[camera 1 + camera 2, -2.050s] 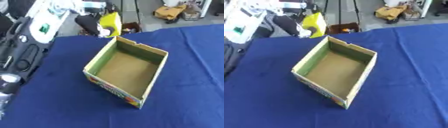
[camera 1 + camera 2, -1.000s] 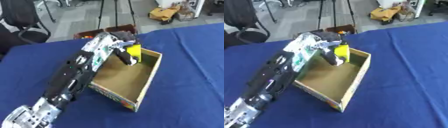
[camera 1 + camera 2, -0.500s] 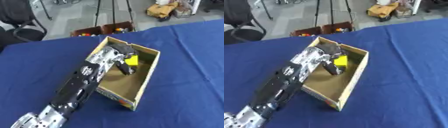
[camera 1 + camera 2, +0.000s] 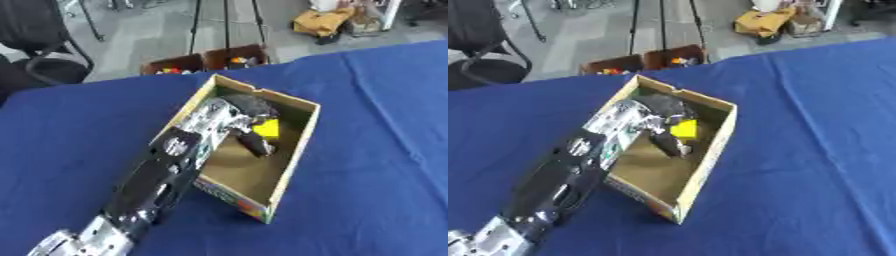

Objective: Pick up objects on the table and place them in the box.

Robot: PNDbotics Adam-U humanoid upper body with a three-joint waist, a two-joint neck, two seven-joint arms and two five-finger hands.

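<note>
An open cardboard box (image 4: 298, 143) stands on the blue table. My left arm reaches in from the lower left, and my left hand (image 4: 246, 120) is down inside the box near its far end. Its dark fingers are open around a small yellow object (image 4: 266, 128), which sits low in the box clear of the right wall. The same yellow object (image 4: 683, 130) shows beside the fingers in the right eye view. Whether it touches the box floor I cannot tell. My right hand shows in no view.
The blue tablecloth (image 4: 376, 150) spreads wide to the right of the box. Beyond the far table edge are brown crates (image 4: 206, 61) on the floor, tripod legs, an office chair (image 4: 39, 45) at the upper left and yellow bags (image 4: 324, 21) at the back.
My left hand has carried the yellow object from beyond the box's far edge down into the box. The camera has also shifted, so the box sits differently in the pictures.
</note>
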